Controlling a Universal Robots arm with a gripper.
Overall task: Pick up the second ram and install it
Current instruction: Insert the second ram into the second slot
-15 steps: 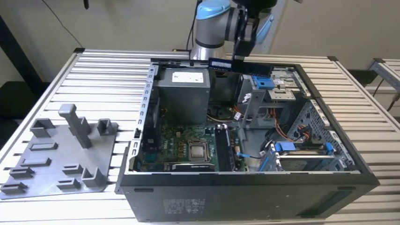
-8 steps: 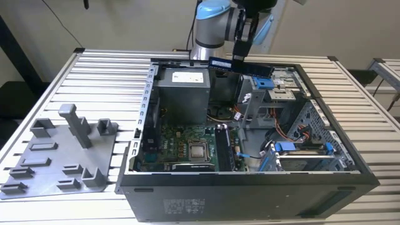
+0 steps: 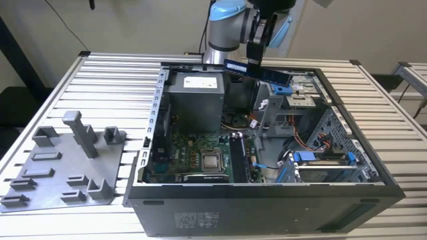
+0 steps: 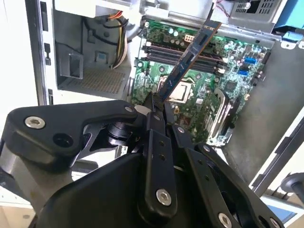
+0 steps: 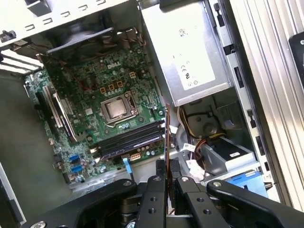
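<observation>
The gripper (image 3: pixel 253 59) hangs above the far part of the open computer case (image 3: pixel 267 200), and its fingers (image 5: pixel 183 189) are closed narrowly on the second ram (image 3: pixel 257 72) near its middle. In the exterior view the blue strip is in the air, clear of the board, reaching from the fingers toward both the exterior view's left and right and tilted a little downward at the right end. It sits above the gap between the grey power supply (image 3: pixel 193 97) and the drive cage with its blue clips (image 3: pixel 283 89). In the second wrist view the second ram (image 4: pixel 187 59) juts out from between the black fingers (image 4: pixel 153 124), its row of dark chips showing, with the green motherboard (image 4: pixel 209 80) and the long memory slots (image 4: pixel 190 50) well below it. In the first wrist view the strip (image 5: pixel 167 137) is seen edge-on, above the slots (image 5: pixel 128 140) beside the processor socket (image 5: pixel 116 108). Whether any slot is already filled cannot be told. On the slatted table (image 3: pixel 100 75), at the exterior view's left of the case, lies the grey fixture tray (image 3: pixel 60 170).
</observation>
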